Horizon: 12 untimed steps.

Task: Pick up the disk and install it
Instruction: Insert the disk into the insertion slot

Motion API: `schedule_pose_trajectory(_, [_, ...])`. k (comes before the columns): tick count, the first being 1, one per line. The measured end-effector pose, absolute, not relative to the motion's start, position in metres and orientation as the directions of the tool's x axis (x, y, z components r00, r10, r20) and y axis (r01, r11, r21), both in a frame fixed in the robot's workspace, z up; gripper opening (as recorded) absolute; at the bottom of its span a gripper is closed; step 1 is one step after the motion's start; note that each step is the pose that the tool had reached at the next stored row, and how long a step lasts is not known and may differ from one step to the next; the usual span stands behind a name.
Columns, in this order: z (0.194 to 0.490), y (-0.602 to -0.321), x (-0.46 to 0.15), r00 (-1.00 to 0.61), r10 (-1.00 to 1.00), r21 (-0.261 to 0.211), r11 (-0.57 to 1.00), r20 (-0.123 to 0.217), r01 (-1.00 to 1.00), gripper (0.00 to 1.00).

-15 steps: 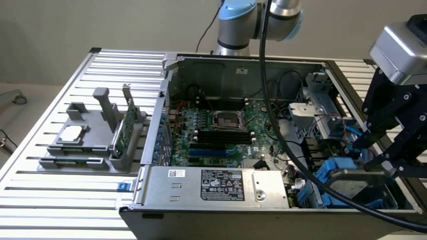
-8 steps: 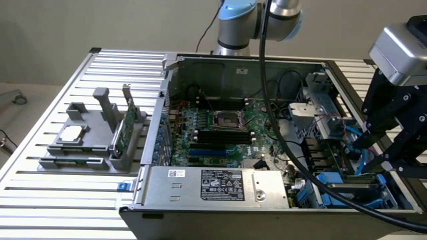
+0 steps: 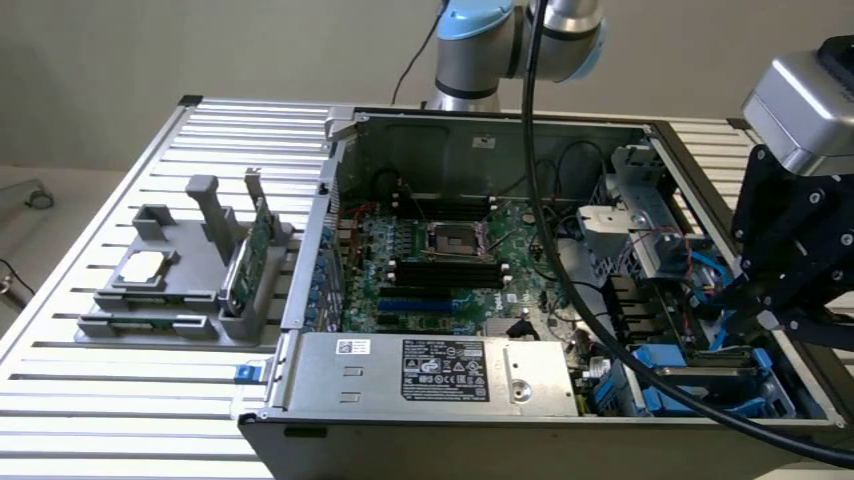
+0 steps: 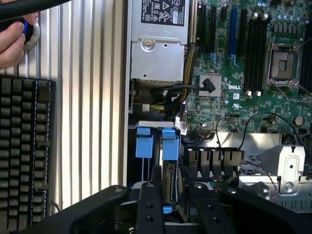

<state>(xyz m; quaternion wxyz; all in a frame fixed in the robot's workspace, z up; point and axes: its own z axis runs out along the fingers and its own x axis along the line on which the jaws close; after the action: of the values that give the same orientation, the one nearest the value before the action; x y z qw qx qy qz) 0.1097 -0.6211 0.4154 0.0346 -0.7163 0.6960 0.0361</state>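
The disk point(image 4: 169, 189) stands edge-on in the drive bay at the case's front corner, a thin metal slab with a blue rail piece at its near end. My gripper point(image 4: 170, 174) is closing on it, one black finger point(image 4: 149, 204) off each flat side. Just past the fingers, two blue carrier tabs point(image 4: 145, 142) stick up from the bay. In the exterior view my black gripper point(image 3: 763, 300) hangs low over the drive cage on the exterior view's right, above the blue carriers point(image 3: 663, 362).
The open computer case point(image 3: 350, 130) lies on a slatted metal table point(image 3: 120, 400), with the power supply point(image 3: 427, 370) beside the bay. A grey fixture point(image 3: 187, 275) holds a chip and a green card. A keyboard point(image 4: 24, 146) and a person's hand point(image 4: 10, 39) are beside the case.
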Motion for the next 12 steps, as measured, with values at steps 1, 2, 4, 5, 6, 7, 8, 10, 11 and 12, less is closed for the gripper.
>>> schedule_pose_trajectory(1, [0.414, -0.621, 0.11, 0.029, -0.995, 0.0, -0.029, -0.101, -1.0, 0.25])
schedule_pose_trajectory(2, [0.414, -0.621, 0.11, 0.029, -0.994, 0.0, -0.029, -0.101, -1.0, 0.19])
schedule_pose_trajectory(4, [0.412, -0.621, 0.111, 0.029, -0.994, 0.0, -0.029, -0.103, -1.0, 0.13])
schedule_pose_trajectory(5, [0.412, -0.621, 0.112, 0.029, -0.994, 0.0, -0.029, -0.103, -1.0, 0.11])
schedule_pose_trajectory(6, [0.411, -0.622, 0.113, 0.029, -0.994, 0.0, -0.029, -0.103, -1.0, 0.11])
schedule_pose_trajectory(7, [0.41, -0.621, 0.115, 0.03, -0.994, 0.0, -0.03, -0.104, -1.0, 0.11])
schedule_pose_trajectory(8, [0.409, -0.621, 0.117, 0.03, -0.994, 0.0, -0.031, -0.104, -1.0, 0.11])
schedule_pose_trajectory(10, [0.407, -0.622, 0.12, 0.032, -0.994, 0.0, -0.032, -0.104, -0.999, 0.11])
schedule_pose_trajectory(11, [0.405, -0.621, 0.121, 0.033, -0.994, 0.0, -0.033, -0.104, -0.999, 0.11])
schedule_pose_trajectory(12, [0.403, -0.621, 0.122, 0.034, -0.994, 0.0, -0.034, -0.104, -0.999, 0.11])
